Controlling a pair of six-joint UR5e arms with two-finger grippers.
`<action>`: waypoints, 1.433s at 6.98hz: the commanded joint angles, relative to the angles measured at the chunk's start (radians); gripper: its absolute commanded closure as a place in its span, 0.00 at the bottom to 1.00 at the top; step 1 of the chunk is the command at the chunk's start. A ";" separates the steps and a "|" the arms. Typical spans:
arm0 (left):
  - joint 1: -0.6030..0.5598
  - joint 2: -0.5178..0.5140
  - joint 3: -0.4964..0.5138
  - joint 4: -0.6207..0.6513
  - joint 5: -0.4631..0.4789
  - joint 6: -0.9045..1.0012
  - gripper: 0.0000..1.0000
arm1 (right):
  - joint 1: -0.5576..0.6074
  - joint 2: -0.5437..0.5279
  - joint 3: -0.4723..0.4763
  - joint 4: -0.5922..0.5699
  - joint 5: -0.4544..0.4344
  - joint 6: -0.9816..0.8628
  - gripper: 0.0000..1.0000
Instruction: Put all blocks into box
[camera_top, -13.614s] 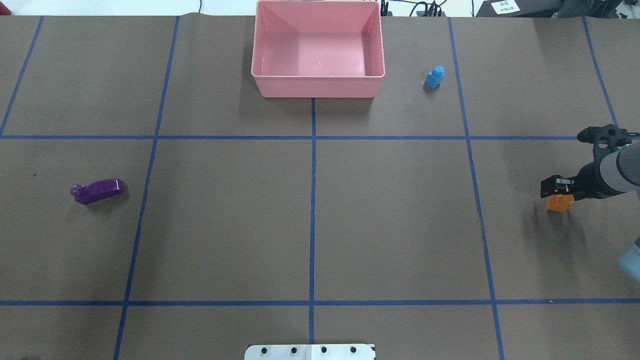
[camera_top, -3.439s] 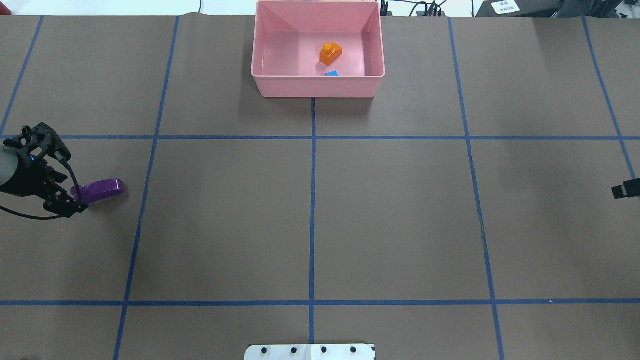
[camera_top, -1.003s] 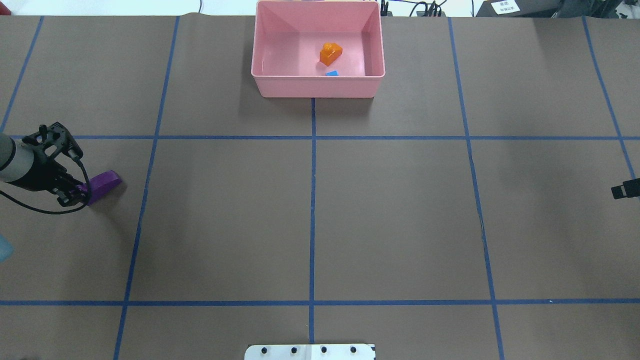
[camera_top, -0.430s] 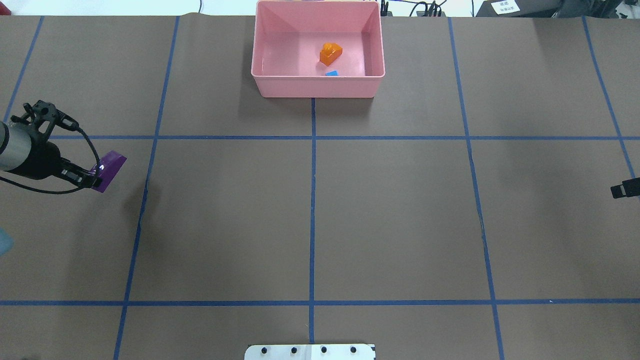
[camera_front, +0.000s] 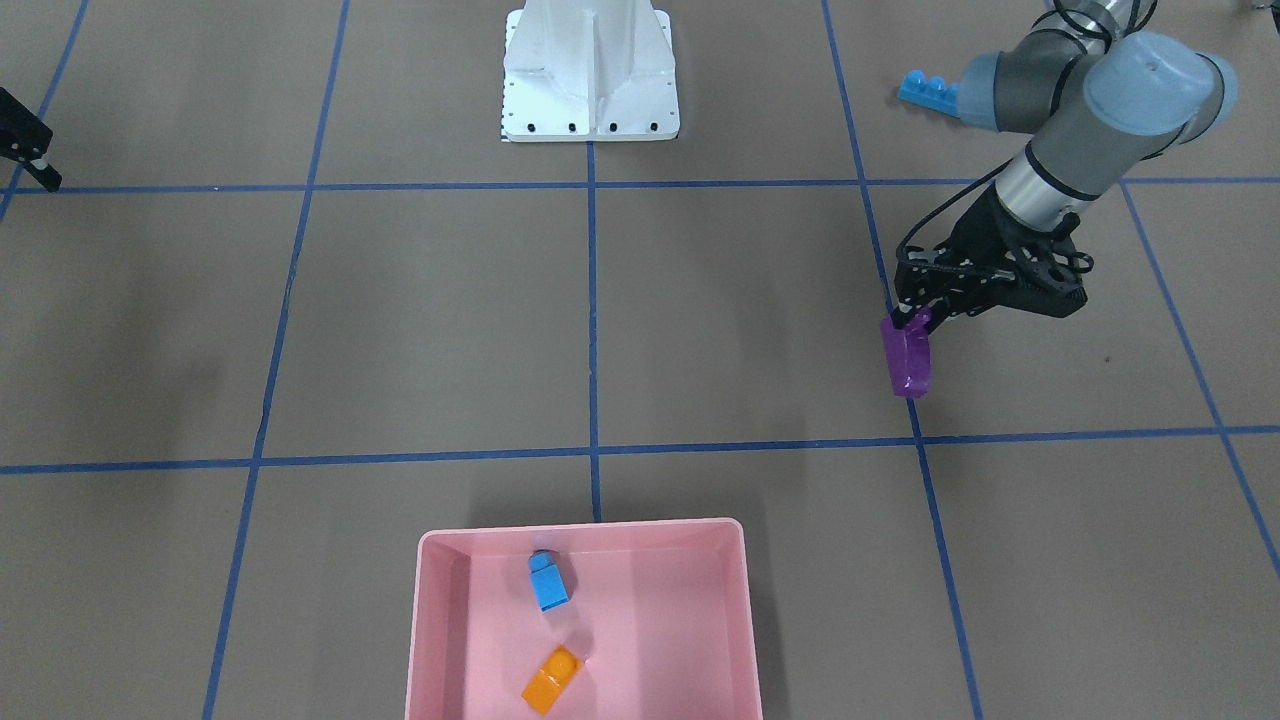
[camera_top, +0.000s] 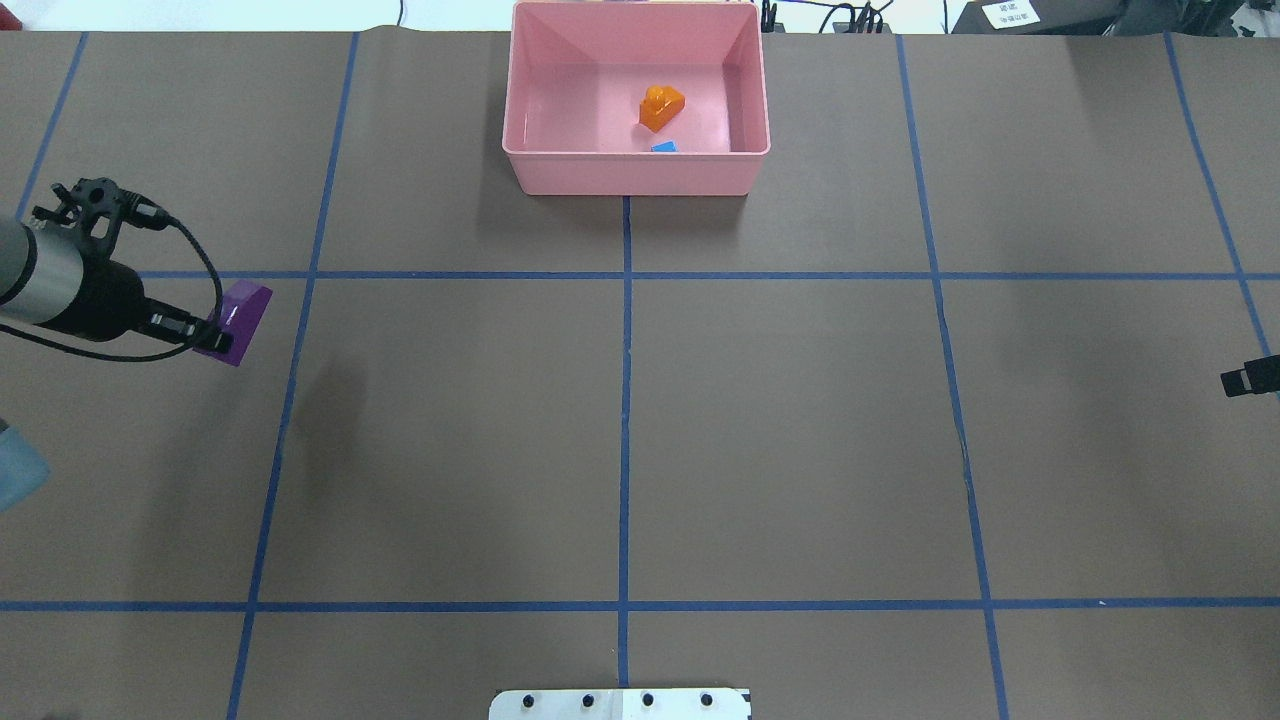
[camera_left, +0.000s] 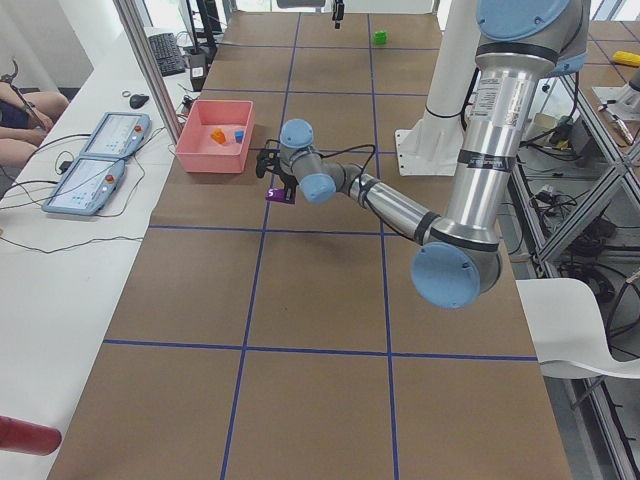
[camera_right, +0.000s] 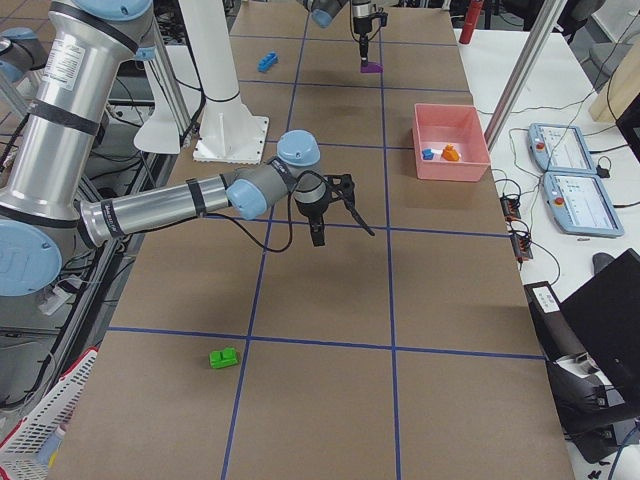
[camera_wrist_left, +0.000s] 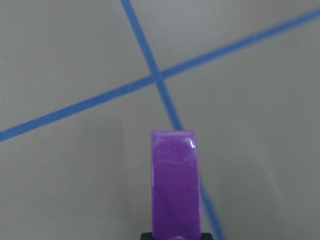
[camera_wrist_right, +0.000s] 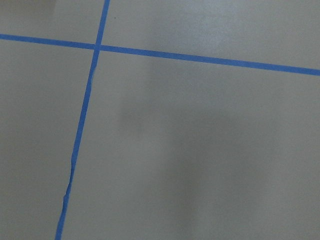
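Observation:
My left gripper (camera_top: 207, 337) is shut on the purple elongated block (camera_top: 240, 314) and holds it above the table, left of centre. The same grip shows in the front view, with the gripper (camera_front: 915, 320) above the hanging block (camera_front: 908, 362), and the block also shows at the lower middle of the left wrist view (camera_wrist_left: 176, 190). The pink box (camera_top: 635, 172) stands at the far middle and holds the orange block (camera_top: 661, 108) and the small blue block (camera_top: 663, 147). The long blue block (camera_front: 927, 92) lies near my left arm. The green block (camera_right: 224, 357) lies near the right end. My right gripper (camera_top: 1230, 381) shows only partly at the edge.
The white robot base (camera_front: 590, 75) stands at the near middle edge. Blue tape lines (camera_top: 625, 400) divide the brown table into squares. Operators' tablets (camera_right: 565, 170) lie on the white bench beyond the box.
My left gripper closed on the purple block, lifted it off the table and carried it farther away and slightly right. The right arm has moved up.

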 joint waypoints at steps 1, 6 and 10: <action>0.003 -0.299 0.099 0.268 0.005 -0.100 1.00 | 0.000 0.000 0.000 0.000 0.000 0.000 0.00; 0.000 -0.863 0.838 0.232 0.013 -0.253 1.00 | 0.000 0.000 0.000 0.000 0.000 0.002 0.00; 0.000 -0.966 1.104 0.067 0.069 -0.194 0.25 | 0.000 0.002 0.000 0.000 0.000 0.002 0.00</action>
